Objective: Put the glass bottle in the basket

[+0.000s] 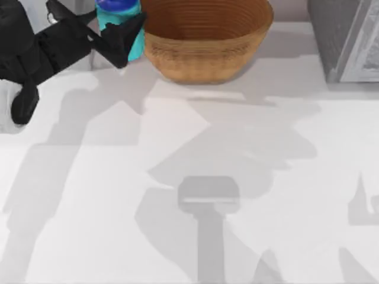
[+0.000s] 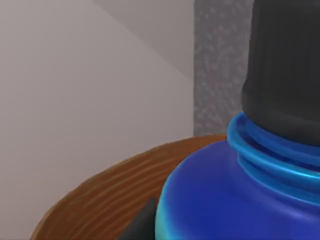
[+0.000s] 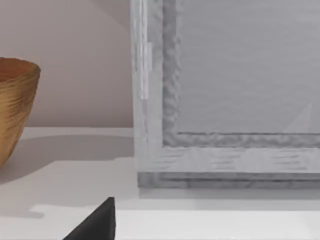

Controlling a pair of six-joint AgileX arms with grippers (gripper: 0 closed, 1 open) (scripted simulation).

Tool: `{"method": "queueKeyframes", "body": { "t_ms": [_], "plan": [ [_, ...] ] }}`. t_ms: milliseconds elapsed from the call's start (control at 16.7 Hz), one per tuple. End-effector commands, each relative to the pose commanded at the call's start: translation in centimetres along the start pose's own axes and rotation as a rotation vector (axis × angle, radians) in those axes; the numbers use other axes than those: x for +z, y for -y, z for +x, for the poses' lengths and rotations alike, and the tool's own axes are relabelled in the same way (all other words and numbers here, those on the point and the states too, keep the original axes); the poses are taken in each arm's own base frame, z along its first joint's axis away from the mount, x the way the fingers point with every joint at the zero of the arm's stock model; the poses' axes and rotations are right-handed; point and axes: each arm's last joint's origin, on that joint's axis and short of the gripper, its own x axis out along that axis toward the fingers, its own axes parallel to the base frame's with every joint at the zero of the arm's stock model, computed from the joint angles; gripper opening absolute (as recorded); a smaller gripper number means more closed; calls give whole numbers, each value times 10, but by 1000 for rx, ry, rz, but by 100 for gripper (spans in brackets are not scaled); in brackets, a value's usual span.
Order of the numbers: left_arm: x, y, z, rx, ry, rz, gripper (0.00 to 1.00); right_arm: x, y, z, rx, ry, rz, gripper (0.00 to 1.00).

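While the left gripper [image 1: 118, 36] is clamped on the glass bottle [image 1: 120, 18] at the table's [image 1: 177, 177] far edge, left of centre, the bottle sits just beside the basket's [image 1: 204, 50] left wall, outside its rim. The table's near expanse is open. The grey box [image 1: 346, 38] occupies the far right corner. The left wrist view shows the bottle's black cap [image 2: 285, 65] and blue shoulder before the basket rim [image 2: 115, 190]. The right wrist view shows one dark fingertip [image 3: 97, 222] of the right gripper; its state cannot be told.

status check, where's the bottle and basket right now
Left gripper shut on glass bottle, beside basket rim, not yet inside. Right gripper parked near grey box.
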Motion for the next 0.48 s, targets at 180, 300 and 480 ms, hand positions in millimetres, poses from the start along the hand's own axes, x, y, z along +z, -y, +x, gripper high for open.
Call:
{"method": "queueKeyframes", "body": {
  "t_ms": [180,300,480],
  "plan": [
    [26,-10,46,-1,1,-4,0,0,0,0,0,0,0,100],
    [48,-12,73,1,7,-2,0,0,0,0,0,0,0,100],
    [70,-10,103,4,-11,-16,0,0,0,0,0,0,0,100]
  ]
}}
